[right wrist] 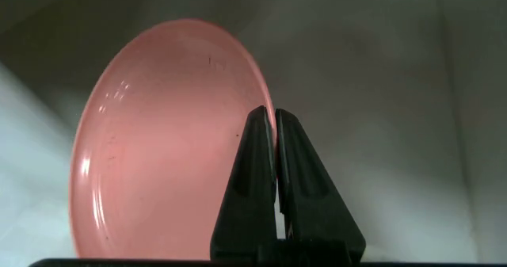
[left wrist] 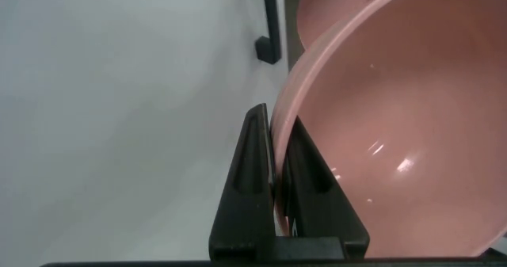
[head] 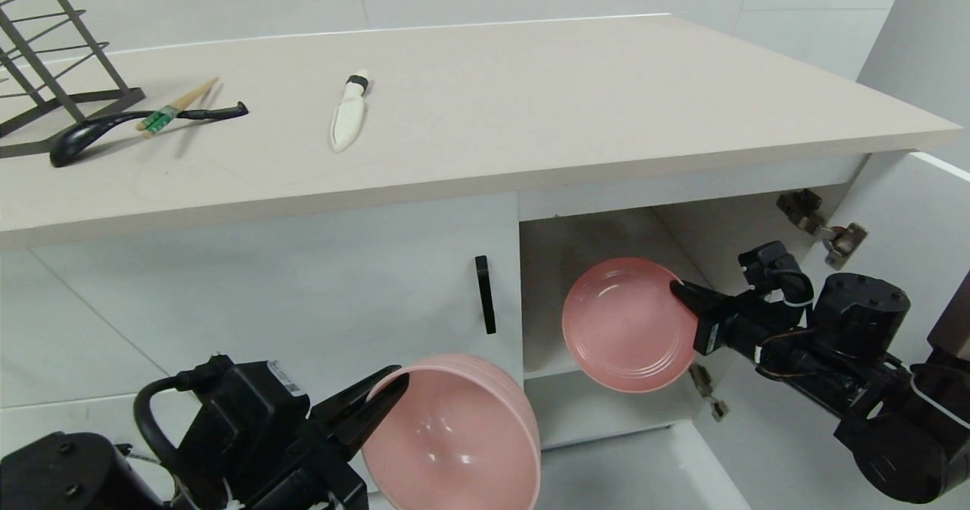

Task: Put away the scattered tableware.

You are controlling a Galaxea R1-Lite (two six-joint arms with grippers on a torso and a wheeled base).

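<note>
The shiny, deep, round pink bowl (head: 462, 442) is low in the middle of the head view. The left claw (head: 399, 380) is clamped on its rim. The flat pink plate (head: 625, 328), with ring lines, is tipped on edge at the mouth of the open white cupboard (head: 576, 241), right of middle. The right claw (head: 677, 290) pinches its rim.

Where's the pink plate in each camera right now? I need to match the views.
Head view: pink plate right of centre, before the open cabinet, rim pinched by the right tool.
Left wrist view: pink sliver past the pink bowl rim, beside the black door handle; likely the plate.
Right wrist view: plate on edge, rim clamped in that tool.
Shared landmark: black door handle, in head and left wrist views.
</note>
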